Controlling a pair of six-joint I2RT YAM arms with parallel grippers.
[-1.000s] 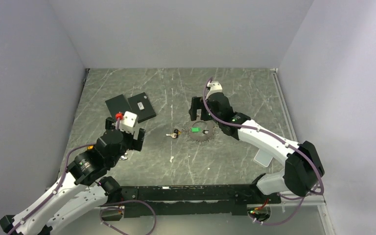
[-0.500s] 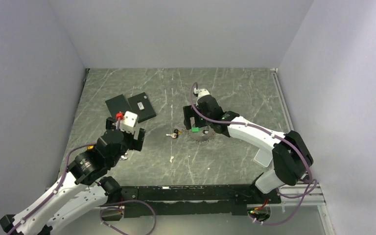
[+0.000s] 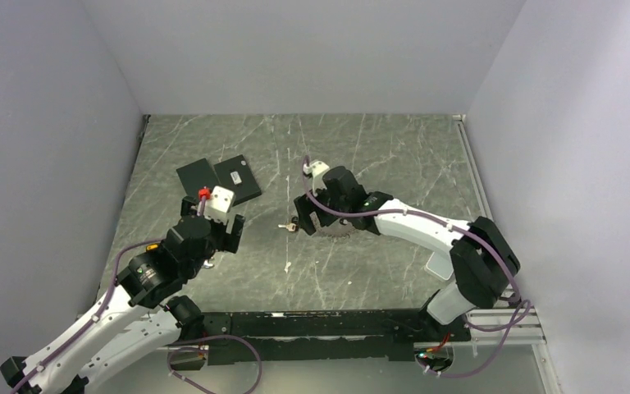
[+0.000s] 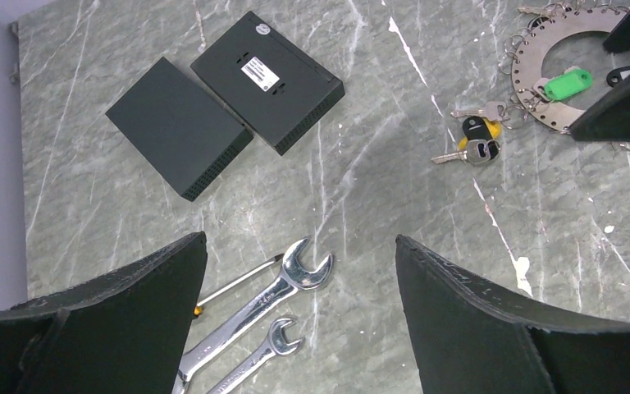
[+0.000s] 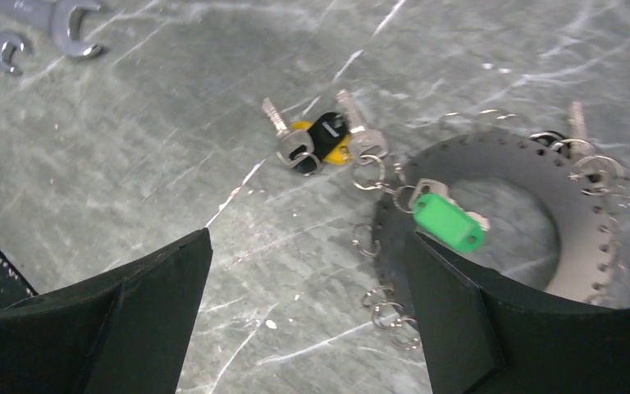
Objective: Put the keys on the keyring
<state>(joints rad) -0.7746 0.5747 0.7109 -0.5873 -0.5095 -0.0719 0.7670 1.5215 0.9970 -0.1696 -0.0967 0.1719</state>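
Observation:
The keys [image 5: 320, 139], small silver ones with black heads and a yellow touch, lie on the marble table just left of the keyring; they also show in the left wrist view [image 4: 476, 144] and the top view [image 3: 290, 226]. The keyring [image 5: 500, 156] is a flat grey ring edged with small wire loops and carries a green tag [image 5: 447, 222]; it also shows in the left wrist view [image 4: 541, 49]. My right gripper [image 5: 308, 238] is open and empty, hovering over the ring's left edge beside the keys [image 3: 308, 215]. My left gripper [image 4: 299, 240] is open and empty above the wrenches.
Two flat black plates [image 4: 180, 127] [image 4: 267, 78] lie at the far left. Two silver wrenches [image 4: 271, 287] and a thin rod lie under my left gripper. A small white mark in the marble lies near the keys. A clear container [image 3: 441, 264] sits beside the right arm.
My right gripper has moved left and nearer, from the far side of the keyring to over its left edge by the keys. My left arm has barely shifted.

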